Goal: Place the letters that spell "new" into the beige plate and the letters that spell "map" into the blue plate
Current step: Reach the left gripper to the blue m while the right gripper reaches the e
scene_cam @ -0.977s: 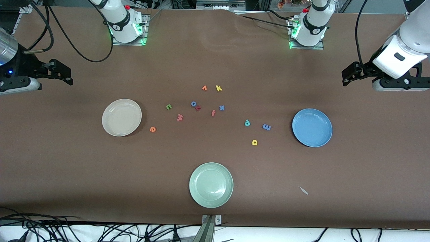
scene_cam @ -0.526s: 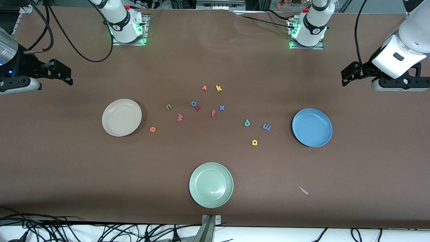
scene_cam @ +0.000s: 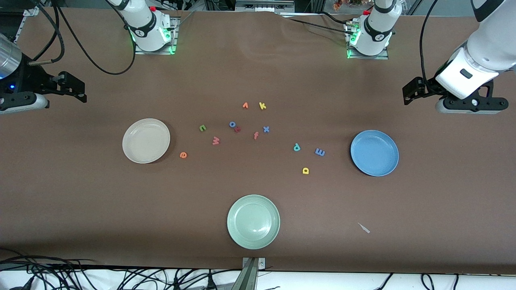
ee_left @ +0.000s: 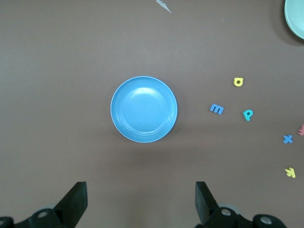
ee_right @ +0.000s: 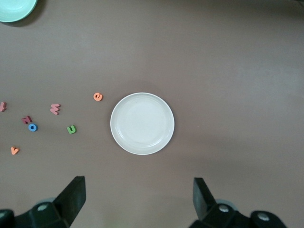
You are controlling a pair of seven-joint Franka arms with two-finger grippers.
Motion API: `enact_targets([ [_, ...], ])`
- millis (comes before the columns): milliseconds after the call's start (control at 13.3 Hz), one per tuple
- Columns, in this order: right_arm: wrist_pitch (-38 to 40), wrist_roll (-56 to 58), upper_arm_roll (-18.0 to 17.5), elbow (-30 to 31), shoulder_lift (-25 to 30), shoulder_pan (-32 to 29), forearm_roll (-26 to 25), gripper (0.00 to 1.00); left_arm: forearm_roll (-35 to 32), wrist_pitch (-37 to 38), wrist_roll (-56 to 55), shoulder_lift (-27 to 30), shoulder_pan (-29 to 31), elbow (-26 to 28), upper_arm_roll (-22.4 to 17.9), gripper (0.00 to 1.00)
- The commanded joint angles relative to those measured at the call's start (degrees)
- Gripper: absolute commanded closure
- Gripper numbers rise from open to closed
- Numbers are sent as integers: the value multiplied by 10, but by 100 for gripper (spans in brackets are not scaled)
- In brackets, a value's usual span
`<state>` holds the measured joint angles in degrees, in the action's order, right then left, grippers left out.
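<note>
Beige plate (scene_cam: 146, 140); blue plate (scene_cam: 374, 152); pale green plate (scene_cam: 253, 221); green n (scene_cam: 202, 128); yellow a (scene_cam: 305, 170); brown table (scene_cam: 80, 193).

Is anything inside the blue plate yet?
No. The blue plate shows only its bare inside in the front and left wrist views. The blue m, teal p and yellow a lie on the table beside it. What is under the plate is hidden.

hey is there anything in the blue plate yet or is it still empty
Empty. The blue plate shows only its bare inside in the front and left wrist views; the blue m, teal p and yellow a lie on the table beside it.
</note>
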<state>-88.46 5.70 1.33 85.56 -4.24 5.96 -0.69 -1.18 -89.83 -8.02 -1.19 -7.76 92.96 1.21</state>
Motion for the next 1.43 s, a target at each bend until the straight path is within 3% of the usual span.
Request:
enact_targets([
  [0,14,-1,-1,-13,-6,-1,-7,0,21,35,10,-16,-2,-9,6,0],
  [225,14,21,-1,-12,-8,-5,3,0,29,39,0,-69,-2,-10,32,0],
  [526,5,12,-14,-15,-42,14,4,0,62,-45,-25,-146,-2,-10,35,0],
  [676,-2,-16,-15,-20,-66,33,6,0,97,-93,-101,-187,-13,-10,35,0],
  [977,-68,-60,-16,-14,-112,63,22,0,99,-178,-287,-261,-65,-9,35,0],
  [1127,-124,-84,-35,32,-118,63,21,0,100,-208,-398,-293,-93,-8,35,0],
  [1353,-274,-125,-55,158,-116,63,18,0,103,-267,-496,-348,-98,1,35,0],
])
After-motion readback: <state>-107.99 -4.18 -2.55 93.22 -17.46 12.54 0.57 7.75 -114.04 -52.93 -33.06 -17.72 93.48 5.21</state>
